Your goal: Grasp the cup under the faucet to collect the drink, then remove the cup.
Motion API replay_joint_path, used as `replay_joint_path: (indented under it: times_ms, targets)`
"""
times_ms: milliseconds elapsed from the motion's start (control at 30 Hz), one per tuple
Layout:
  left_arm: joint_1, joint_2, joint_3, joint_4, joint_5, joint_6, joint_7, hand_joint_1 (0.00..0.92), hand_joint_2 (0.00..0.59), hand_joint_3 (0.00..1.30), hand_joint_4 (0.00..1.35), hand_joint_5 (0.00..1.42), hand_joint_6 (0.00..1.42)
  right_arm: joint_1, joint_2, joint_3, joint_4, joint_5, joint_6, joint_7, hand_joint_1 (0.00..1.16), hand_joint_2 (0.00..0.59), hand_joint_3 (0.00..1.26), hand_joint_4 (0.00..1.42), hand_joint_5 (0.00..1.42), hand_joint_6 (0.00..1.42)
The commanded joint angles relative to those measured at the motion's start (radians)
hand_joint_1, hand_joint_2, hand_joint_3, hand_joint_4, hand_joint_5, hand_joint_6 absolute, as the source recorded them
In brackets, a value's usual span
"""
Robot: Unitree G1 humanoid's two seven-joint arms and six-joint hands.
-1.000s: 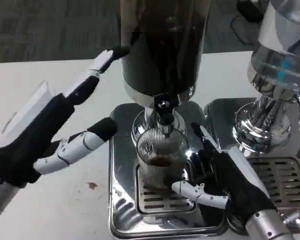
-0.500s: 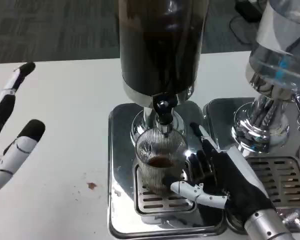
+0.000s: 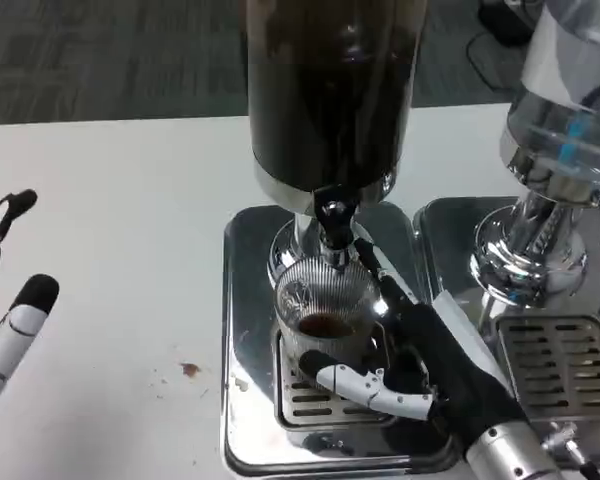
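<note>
One head camera looks steeply down, close over the white table (image 3: 130, 200)

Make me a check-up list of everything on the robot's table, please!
Surface: white table with a small brown stain.
Job's things: ribbed glass cup stands on the drip grate under the faucet of the dark drink dispenser; some brown drink is in it.
Clutter: a second dispenser with its own grate at the right.
Hands: right hand is open at the cup; left hand is at the left edge, holding nothing.
Cables: a dark cord on the floor, top right.
Surroundings: grey carpet behind the table.
</note>
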Motion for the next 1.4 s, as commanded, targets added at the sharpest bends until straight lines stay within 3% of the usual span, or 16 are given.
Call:
replay_joint_path:
  times_ms: [33,400,733,900,1400]
  targets:
    - [0.01,0.0,-0.008,0.038,-0.005,0.015,0.001,0.0,0.213,0.09,0.0,0.0,0.0,-0.002,0.007,0.003,0.031,0.012,-0.043,-0.005,0.72,0.14,0.0,0.0,0.0,0.0]
    - [0.038,-0.006,0.002,0.036,-0.021,0.03,0.005,0.0,0.213,0.1,0.0,0.0,0.0,-0.025,0.033,0.004,0.121,0.028,-0.145,-0.031,0.79,0.126,0.0,0.0,0.0,0.02]
    - [0.063,-0.016,-0.012,0.029,-0.012,0.039,0.006,0.0,0.215,0.11,0.0,0.0,0.0,-0.035,0.054,-0.004,0.162,0.041,-0.169,-0.047,0.81,0.122,0.0,0.0,0.0,0.1]
    - [0.071,-0.022,-0.008,0.018,-0.013,0.047,0.007,0.0,0.216,0.12,0.0,0.0,0.0,-0.05,0.073,-0.005,0.194,0.063,-0.174,-0.044,0.82,0.124,0.0,0.04,0.11,0.2]
    - [0.114,-0.032,0.007,-0.025,-0.016,0.062,0.012,0.0,0.217,0.15,0.0,0.0,0.0,-0.081,0.065,0.02,0.223,0.041,-0.15,-0.022,0.87,0.124,0.0,0.1,0.22,0.31]
